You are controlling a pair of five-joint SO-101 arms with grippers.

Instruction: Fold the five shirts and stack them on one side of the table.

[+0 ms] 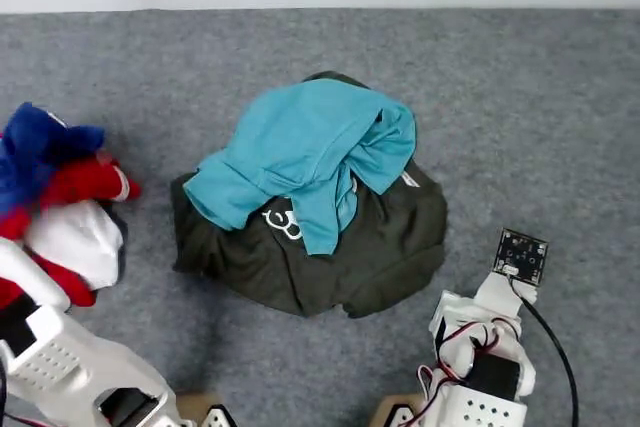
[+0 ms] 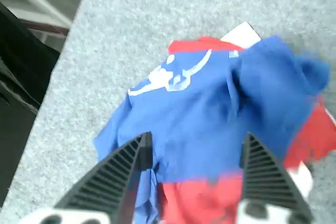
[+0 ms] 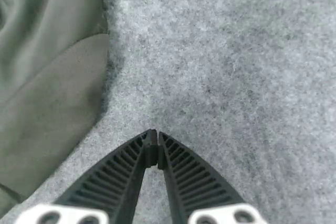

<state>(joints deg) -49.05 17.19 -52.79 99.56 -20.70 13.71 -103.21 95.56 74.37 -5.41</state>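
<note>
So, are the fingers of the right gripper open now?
No, the right gripper has its fingers pressed together, with nothing between them, over the grey felt.

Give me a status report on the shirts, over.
Left gripper open over blue shirt. Right gripper shut beside olive shirt, teal shirt crumpled on top. None folded.

teal shirt (image 1: 305, 147) on olive shirt (image 1: 385, 242)

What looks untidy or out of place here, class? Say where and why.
In the middle of the table, the teal shirt lies crumpled over the dark olive shirt, neither folded. At its left edge, the blue shirt, red shirt and white shirt sit bunched in a pile.
</note>
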